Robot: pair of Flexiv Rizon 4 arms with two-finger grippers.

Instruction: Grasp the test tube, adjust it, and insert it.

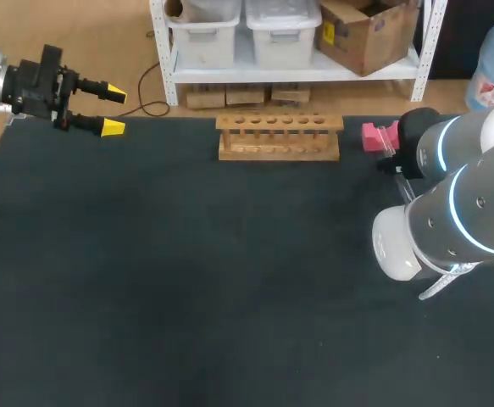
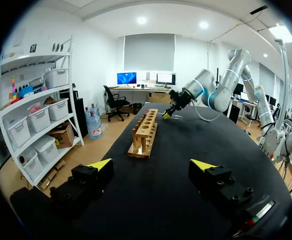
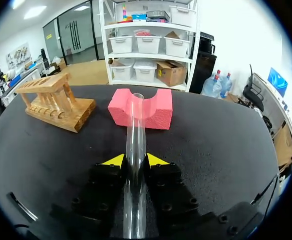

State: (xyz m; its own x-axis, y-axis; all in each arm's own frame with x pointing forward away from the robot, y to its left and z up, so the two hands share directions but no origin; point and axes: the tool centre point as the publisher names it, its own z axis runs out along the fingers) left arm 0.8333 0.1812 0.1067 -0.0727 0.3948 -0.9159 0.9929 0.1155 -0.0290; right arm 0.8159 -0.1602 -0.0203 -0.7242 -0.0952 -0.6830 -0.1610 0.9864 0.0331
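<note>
A clear test tube (image 3: 134,150) lies with its far end in the notch of a pink foam block (image 3: 141,108), and its length runs back between the fingers of my right gripper (image 3: 135,161). Both yellow-tipped fingers press against the tube's sides. In the head view the block (image 1: 377,136) shows at the back right, and my right arm partly hides the gripper and tube. The wooden tube rack (image 1: 279,137) stands at the back middle with its holes empty. My left gripper (image 1: 111,108) hovers open at the back left corner, holding nothing.
The dark table mat (image 1: 187,271) spreads wide in front of the rack. In the left wrist view the rack (image 2: 144,132) stands ahead of the open left gripper (image 2: 151,167), with my right gripper (image 2: 167,115) beyond it.
</note>
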